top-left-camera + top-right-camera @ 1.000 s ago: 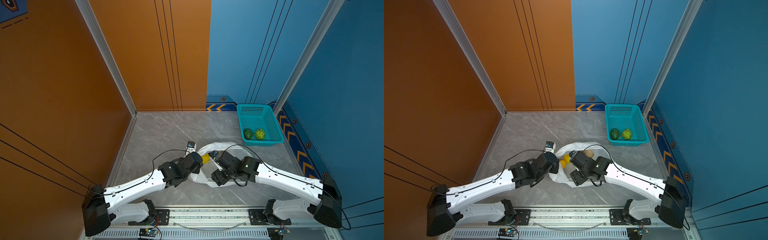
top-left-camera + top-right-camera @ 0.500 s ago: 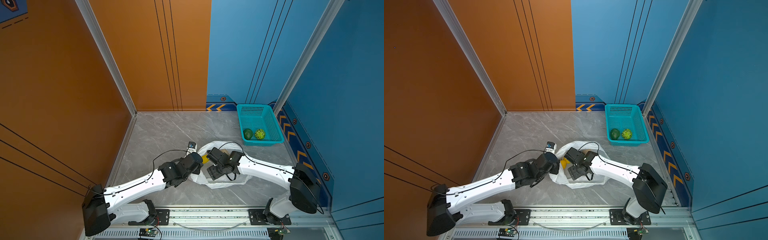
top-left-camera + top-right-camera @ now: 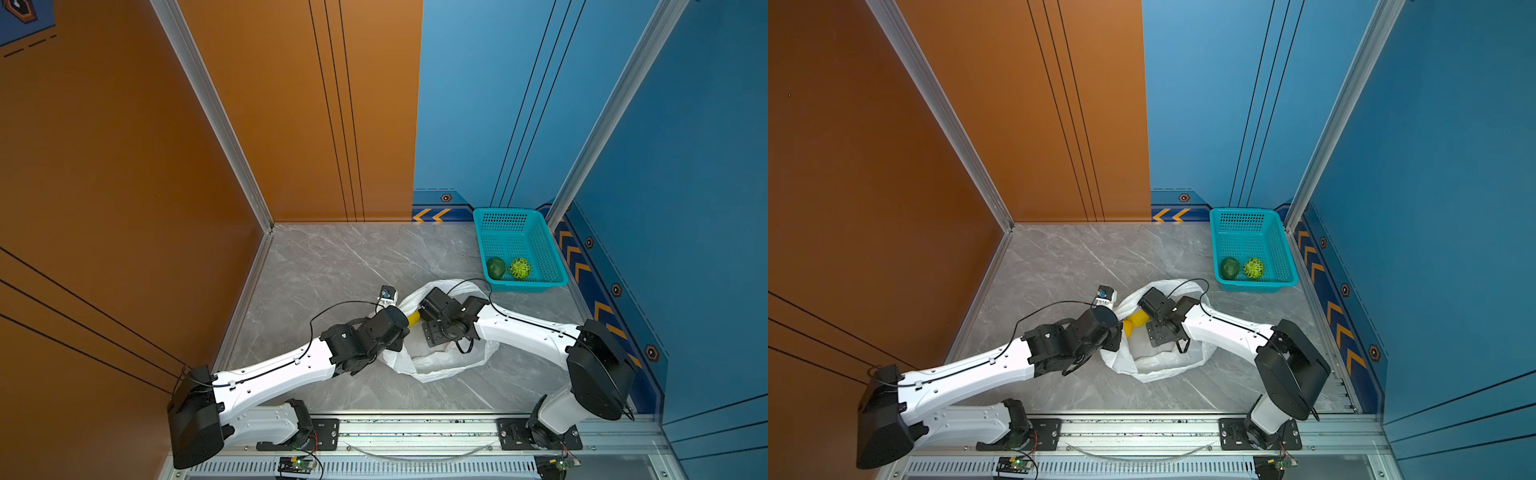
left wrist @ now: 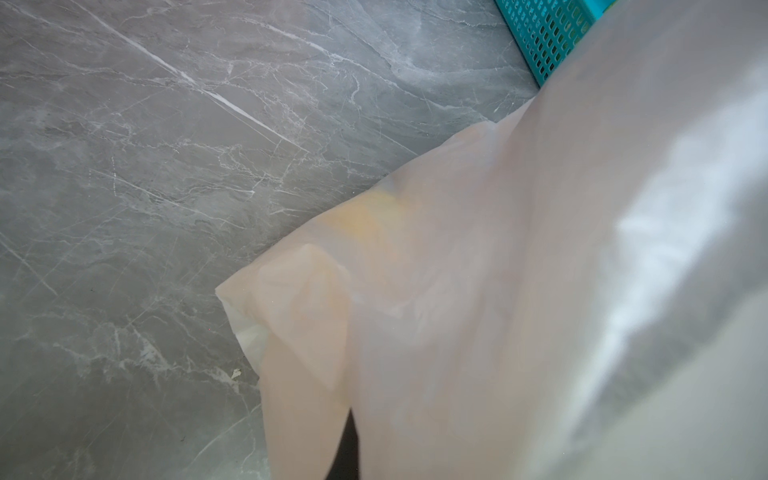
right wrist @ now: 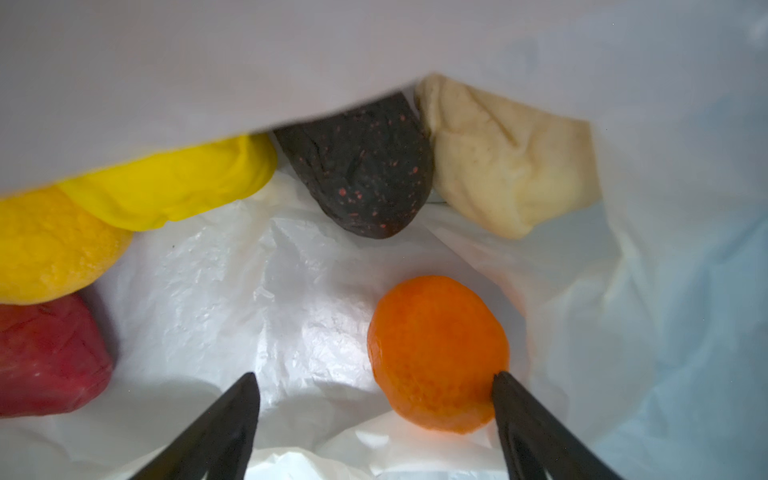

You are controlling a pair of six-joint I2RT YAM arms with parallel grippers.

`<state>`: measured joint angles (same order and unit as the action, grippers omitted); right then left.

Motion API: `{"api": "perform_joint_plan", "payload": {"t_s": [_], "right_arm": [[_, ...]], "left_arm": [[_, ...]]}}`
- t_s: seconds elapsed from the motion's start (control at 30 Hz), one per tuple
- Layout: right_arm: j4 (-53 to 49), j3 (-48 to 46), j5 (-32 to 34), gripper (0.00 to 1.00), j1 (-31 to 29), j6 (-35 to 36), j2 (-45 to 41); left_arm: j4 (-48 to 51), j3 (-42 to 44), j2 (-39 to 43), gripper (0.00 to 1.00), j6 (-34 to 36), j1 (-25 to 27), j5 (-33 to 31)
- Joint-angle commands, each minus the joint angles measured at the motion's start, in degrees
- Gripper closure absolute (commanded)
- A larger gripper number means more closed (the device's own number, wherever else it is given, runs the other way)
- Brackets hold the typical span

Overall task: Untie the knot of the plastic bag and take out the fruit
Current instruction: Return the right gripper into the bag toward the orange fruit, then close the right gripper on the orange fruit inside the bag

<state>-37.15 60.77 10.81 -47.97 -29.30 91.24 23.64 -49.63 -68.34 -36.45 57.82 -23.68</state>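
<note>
Now, your left gripper sits at the near-left rim of the plastic bag, jaws closed on the thin white film. That film is drawn up across the left wrist camera, so the fingertips themselves are hidden. Just past this gripper, inside the rim, a yellow fruit shows in both top views.

The bag lies crumpled on the grey marble bench between your two grippers, its mouth standing open.

Your right gripper is down inside that mouth with its black fingers spread well apart and nothing between them. An orange fruit lies on the bag's floor just ahead, touching or almost touching one fingertip; you cannot tell which. Farther ahead of the gripper, against the bag's far fold, sit a near-black speckled fruit and a cream bumpy fruit, side by side. Off to the other finger's side are a bright yellow fruit, an orange-yellow fruit and a dark red fruit, bunched together.

Beyond the right gripper, well apart from the bag, the teal basket stands in the far right corner with a dark green fruit and a bright green scaly fruit side by side in it.
</note>
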Motion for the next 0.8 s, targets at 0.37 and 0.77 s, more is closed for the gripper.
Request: {"api": "perform_joint_plan", "payload": {"t_s": [0.37, 0.77], "right_arm": [[1.3, -1.7, 1.4, 0.11, 0.3, -4.4, 4.9], [5.7, 0.1, -1.3, 0.17, -1.0, -3.5, 8.6]], "left_arm": [[-0.6, 0.3, -0.1, 1.0, -0.5, 0.7, 0.7], [-0.6, 0.3, -0.2, 1.0, -0.6, 0.9, 0.4]]}}
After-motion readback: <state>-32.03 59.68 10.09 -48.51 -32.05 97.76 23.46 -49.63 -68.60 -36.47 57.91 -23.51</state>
